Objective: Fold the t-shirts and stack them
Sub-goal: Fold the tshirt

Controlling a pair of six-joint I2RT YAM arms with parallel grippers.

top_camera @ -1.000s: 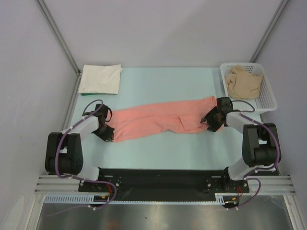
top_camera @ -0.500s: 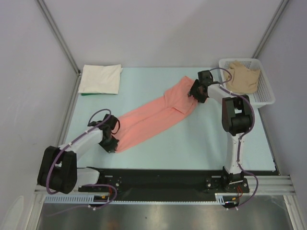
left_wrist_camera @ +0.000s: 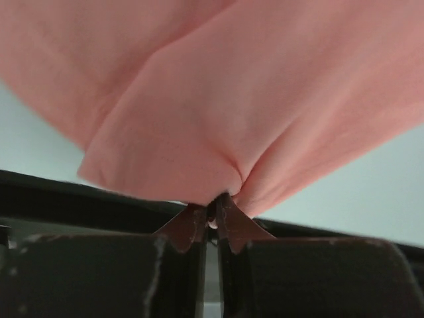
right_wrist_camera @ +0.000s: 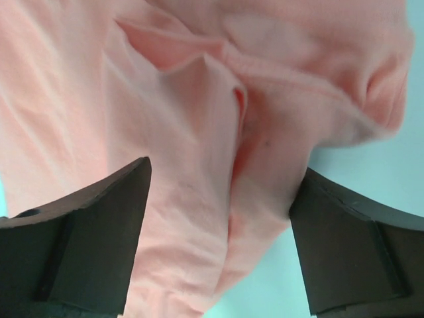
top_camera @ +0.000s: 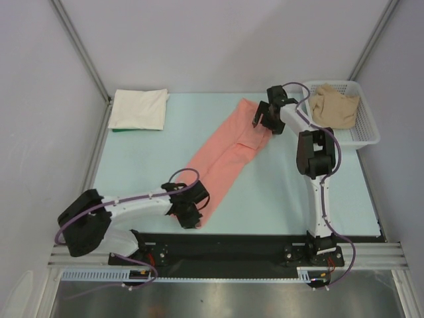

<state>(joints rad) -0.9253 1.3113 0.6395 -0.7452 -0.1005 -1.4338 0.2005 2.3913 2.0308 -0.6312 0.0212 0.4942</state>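
**Salmon-pink t-shirt stretched out for folding, one end pinched, the other free**

The salmon-pink t-shirt (top_camera: 228, 156) lies in a long diagonal band across the counter (top_camera: 285, 192), from near-left to far-right. The left claw (left_wrist_camera: 213, 205) is clamped on a bunched fold at its near end. The right claw (right_wrist_camera: 218, 192) hangs above the far end with its jaws spread wide, gripping nothing. This looks like the lay-out step. The next move probably calls for flattening the rumpled far end, then folding the shirt and carrying it towards the cream-white t-shirt (top_camera: 138, 109).

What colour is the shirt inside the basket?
The shirt in the basket is tan-beige, seen best from the top camera.
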